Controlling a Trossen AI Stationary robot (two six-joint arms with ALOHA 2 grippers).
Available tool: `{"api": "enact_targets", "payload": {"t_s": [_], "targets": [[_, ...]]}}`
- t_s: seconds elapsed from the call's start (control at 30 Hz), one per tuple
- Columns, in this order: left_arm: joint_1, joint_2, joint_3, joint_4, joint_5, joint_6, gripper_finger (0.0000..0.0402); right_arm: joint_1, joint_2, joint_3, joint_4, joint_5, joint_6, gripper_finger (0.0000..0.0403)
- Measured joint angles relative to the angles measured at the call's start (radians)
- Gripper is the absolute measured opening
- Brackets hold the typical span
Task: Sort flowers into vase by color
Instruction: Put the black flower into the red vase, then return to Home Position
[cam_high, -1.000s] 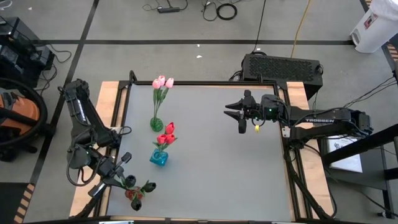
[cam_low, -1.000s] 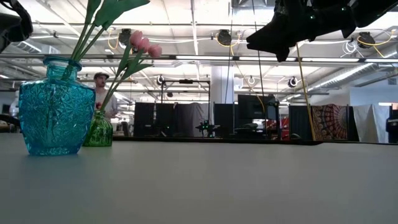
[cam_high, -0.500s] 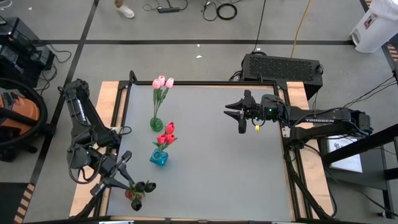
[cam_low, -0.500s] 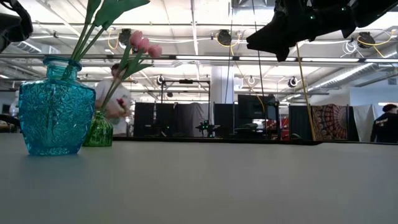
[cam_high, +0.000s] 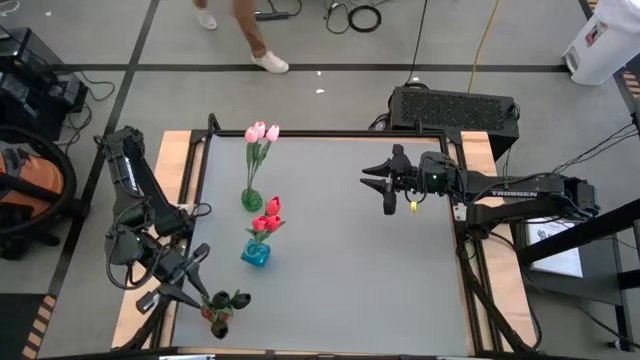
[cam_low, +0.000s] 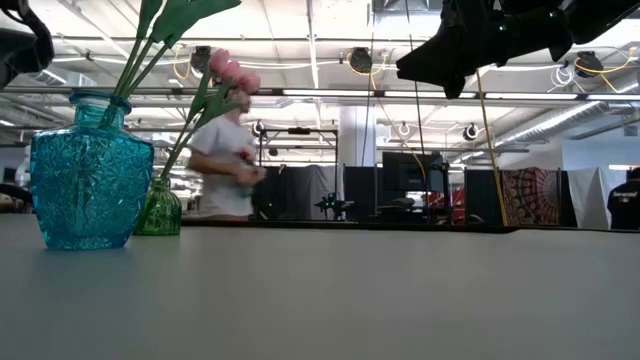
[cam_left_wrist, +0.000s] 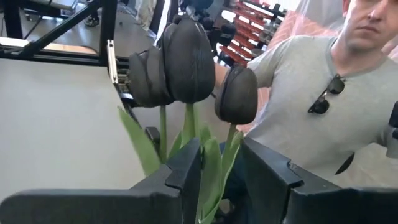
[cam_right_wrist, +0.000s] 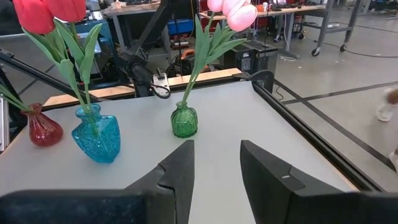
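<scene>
1. Nearly finished: pink tulips (cam_high: 262, 132) stand in the small green glass vase (cam_high: 251, 199), and red tulips (cam_high: 270, 212) stand in the faceted blue glass vase (cam_high: 255, 254).
2. Black tulips (cam_left_wrist: 186, 62) are the last bunch; their stems stand loose between the left gripper's (cam_left_wrist: 219, 168) fingers (cam_left_wrist: 186, 171).
3. Left gripper (cam_high: 190, 290) has let go of them at the grey surface's (cam_high: 380, 270) near-left corner, by the small round red glass vase (cam_right_wrist: 45, 128).
4. The stems are already in that vase; drawing the gripper back looks like what is left.
5. Right gripper (cam_right_wrist: 214, 165) hovers over the far right of the surface, fingers apart, holding nothing.
6. A person walks behind the surface.
</scene>
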Motion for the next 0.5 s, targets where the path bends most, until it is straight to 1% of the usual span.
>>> {"api": "enact_targets", "payload": {"t_s": [0.13, 0.37, 0.5], "targets": [[0.000, -0.037, 0.000, -0.056, -0.014, 0.003, 0.0118, 0.000, 0.000, 0.000, 0.000, 0.000, 0.000, 0.0121], [0.000, -0.109, 0.000, -0.160, -0.123, 0.007, 0.0118, 0.000, 0.000, 0.000, 0.000, 0.000, 0.004, 0.0121], [0.000, -0.142, 0.000, -0.197, -0.179, 0.039, 0.0118, 0.000, 0.000, 0.000, 0.000, 0.000, 0.004, 0.0121]]}}
